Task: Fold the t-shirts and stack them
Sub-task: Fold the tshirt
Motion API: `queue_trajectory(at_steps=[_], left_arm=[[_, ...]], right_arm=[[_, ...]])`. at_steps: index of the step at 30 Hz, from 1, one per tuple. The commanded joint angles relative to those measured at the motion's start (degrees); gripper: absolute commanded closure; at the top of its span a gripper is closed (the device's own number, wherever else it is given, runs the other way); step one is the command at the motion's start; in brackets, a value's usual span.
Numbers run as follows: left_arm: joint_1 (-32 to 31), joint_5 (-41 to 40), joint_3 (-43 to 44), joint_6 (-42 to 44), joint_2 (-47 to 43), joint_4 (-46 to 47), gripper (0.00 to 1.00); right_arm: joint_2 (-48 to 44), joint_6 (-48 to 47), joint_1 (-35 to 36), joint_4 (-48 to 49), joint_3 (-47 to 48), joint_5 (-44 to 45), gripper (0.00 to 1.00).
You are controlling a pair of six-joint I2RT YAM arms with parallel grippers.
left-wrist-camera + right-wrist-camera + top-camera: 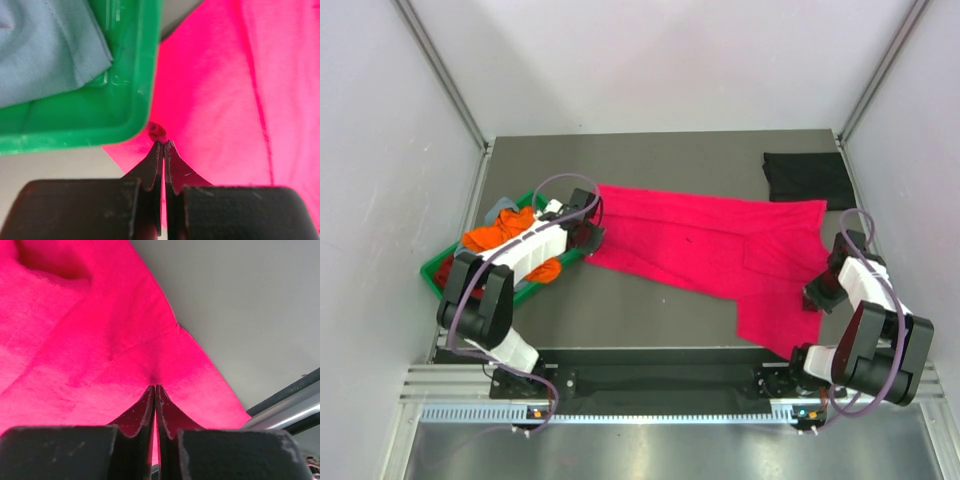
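Green plastic tray (432,268) sits at the table's left edge, holding an orange tee (498,232) and a grey-blue tee (45,50), both crumpled. Orange cloth shows on either side of the left arm; whether that is one garment or two cannot be told.

Just beside the tray's near-right corner, the left gripper (163,145) has its jaws pressed together, pinching a small pucker of the pink-red tee (710,245) at its left edge.

That single pink-red tee lies partly folded lengthwise across the middle of the table (640,160). Its long axis runs nearly straight from left to right, and which end is the neck cannot be told.

At its near-right corner the right gripper (155,387) is just starting to open over the cloth.

One black tee (808,178) lies folded in the far-right corner, just beyond the pink-red one.
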Motion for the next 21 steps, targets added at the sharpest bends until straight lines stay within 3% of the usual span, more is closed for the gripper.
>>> queue_trajectory(at_steps=[1, 5, 8, 14, 21], left_arm=[[0.20, 0.49, -0.01, -0.30, -4.61, 2.85, 1.00], [0.20, 1.72, -3.17, -1.62, -6.02, 5.23, 1.00], [0.20, 2.34, -3.88, -1.54, -6.29, 5.41, 1.00], [0.29, 3.21, -4.23, -1.71, -6.56, 6.28, 1.00], [0.38, 5.50, -3.88, -2.33, -6.82, 6.63, 1.00]], right_arm=[[-0.36, -1.31, -2.19, -0.99, 3.47, -0.47, 0.93], [1.22, -5.69, -4.83, -0.56, 4.53, -4.94, 0.74], [1.67, -8.50, -6.86, 1.63, 4.45, -8.97, 0.66], [2.37, -10.88, -8.00, 4.27, 4.53, -12.51, 0.57], [4.30, -13.79, -11.51, 3.58, 6.90, -11.11, 0.55]])
